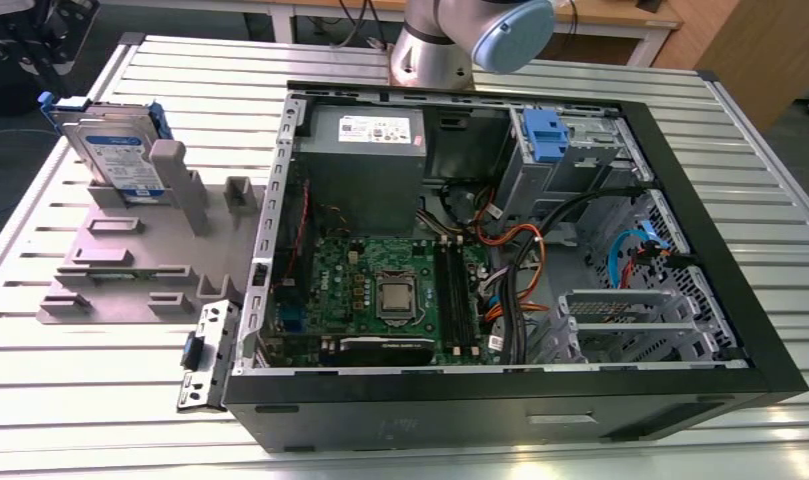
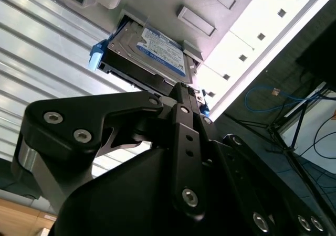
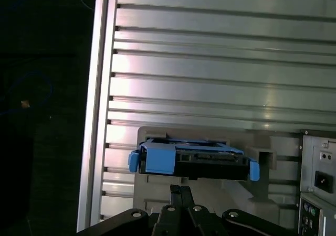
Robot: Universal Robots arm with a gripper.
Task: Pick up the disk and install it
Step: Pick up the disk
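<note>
Ribbed metal table (image 1: pixel 57 400). Disk (image 1: pixel 117 155) stands upright in grey holder (image 1: pixel 124 260), at the exterior view's left. Gripper (image 3: pixel 181 191) hovers near it, fingers closed, holding nothing. Risk: w/ closed tips it may knock disk edge, not grasp.

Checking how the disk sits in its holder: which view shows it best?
The exterior view: the disk stands on edge in the grey holder. The second wrist view shows its labelled face close; the first wrist view shows its blue-framed edge.
</note>
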